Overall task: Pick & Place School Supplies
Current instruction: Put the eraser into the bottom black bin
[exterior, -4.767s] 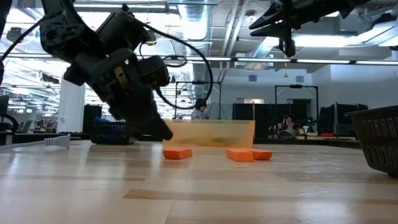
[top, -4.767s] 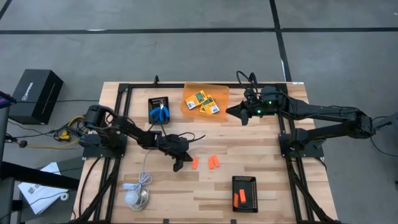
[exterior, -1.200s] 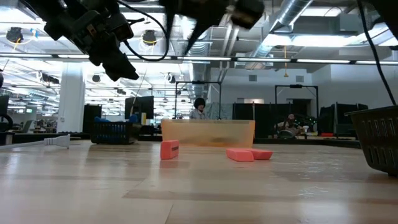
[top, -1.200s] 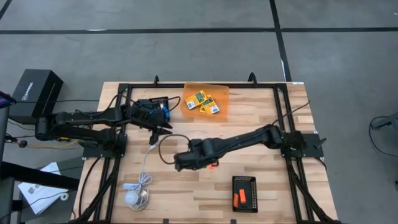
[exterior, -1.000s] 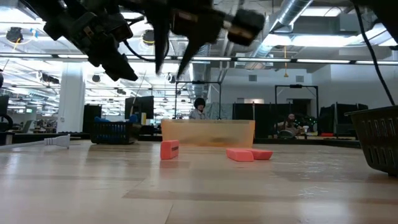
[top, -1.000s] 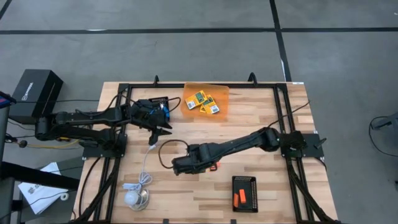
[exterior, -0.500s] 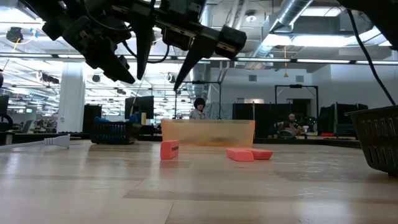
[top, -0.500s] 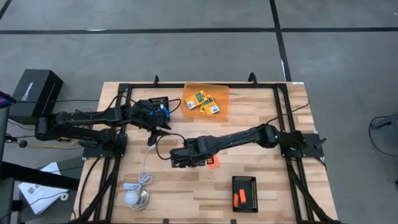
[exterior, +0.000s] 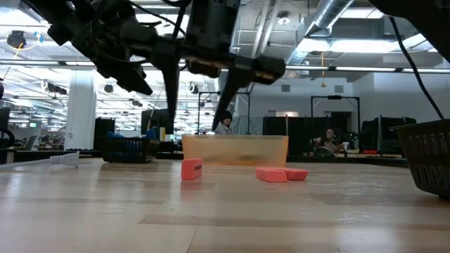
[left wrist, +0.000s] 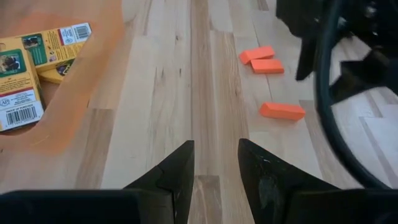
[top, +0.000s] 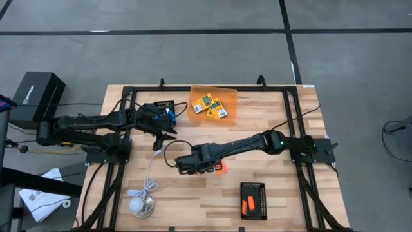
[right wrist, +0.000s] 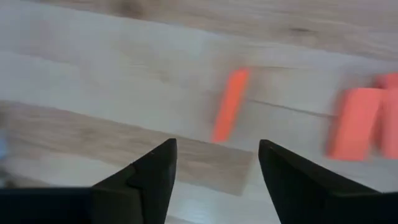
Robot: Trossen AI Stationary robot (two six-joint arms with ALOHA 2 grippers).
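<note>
The lone orange stick (right wrist: 230,104) is standing on its narrow edge on the bare wood near the middle of the table, with two more orange sticks (left wrist: 264,60) just beside it and apart from the black tray (top: 253,200) near the front edge. You are hovering the right gripper (right wrist: 214,163) above that single stick, its fingers spread wide and holding nothing, so you seem to be lining up for a pick. The next move is calling for you to turn the wrist so the fingers straddle the stick's narrow sides, then descend. Your left gripper (left wrist: 214,163) is waiting by the scissors (top: 168,115) at the back left, fingers parted and empty.
</note>
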